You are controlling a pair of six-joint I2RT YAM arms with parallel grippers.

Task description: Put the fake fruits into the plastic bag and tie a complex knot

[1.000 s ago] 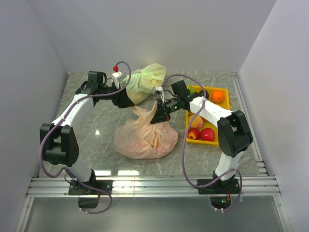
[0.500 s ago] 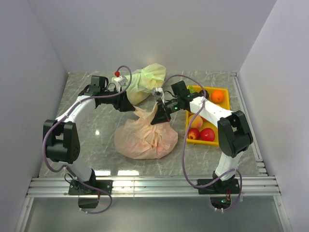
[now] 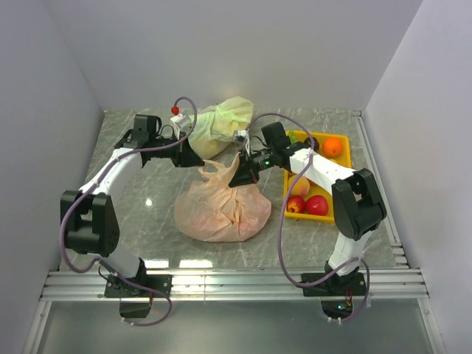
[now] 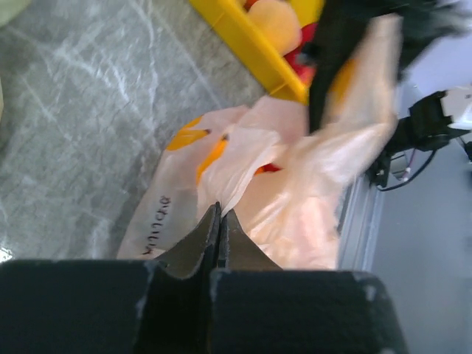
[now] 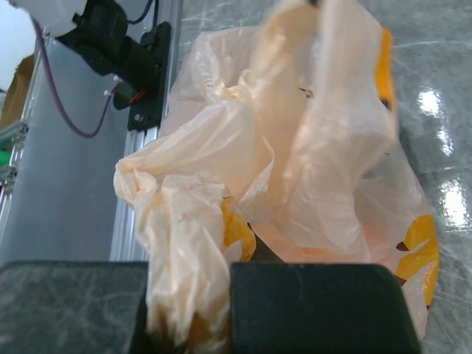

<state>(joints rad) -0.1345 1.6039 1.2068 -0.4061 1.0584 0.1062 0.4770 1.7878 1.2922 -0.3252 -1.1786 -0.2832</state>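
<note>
The peach-orange plastic bag [image 3: 221, 210] lies slumped mid-table, and something red shows inside it [image 4: 269, 168]. My right gripper [image 3: 240, 177] is shut on a bunched handle of the bag [image 5: 184, 243] and holds it up. My left gripper [image 3: 198, 159] sits at the bag's back left; its jaws are shut, and a thin pale strip of the bag [image 4: 234, 177] runs into the tips [image 4: 219, 212]. More fake fruits sit in the yellow tray [image 3: 352, 164]: an orange [image 3: 332, 147], a peach [image 3: 299, 184] and two red apples [image 3: 317, 205].
A pale yellow-green knotted bag [image 3: 221, 122] rests at the back, just behind my left gripper. The tray stands to the right of the bag, near the right wall. A metal rail [image 3: 236, 284] runs along the near table edge.
My left gripper's jaws have closed at the bag's back-left handle after standing open. The right gripper still holds its handle, shifted slightly.
</note>
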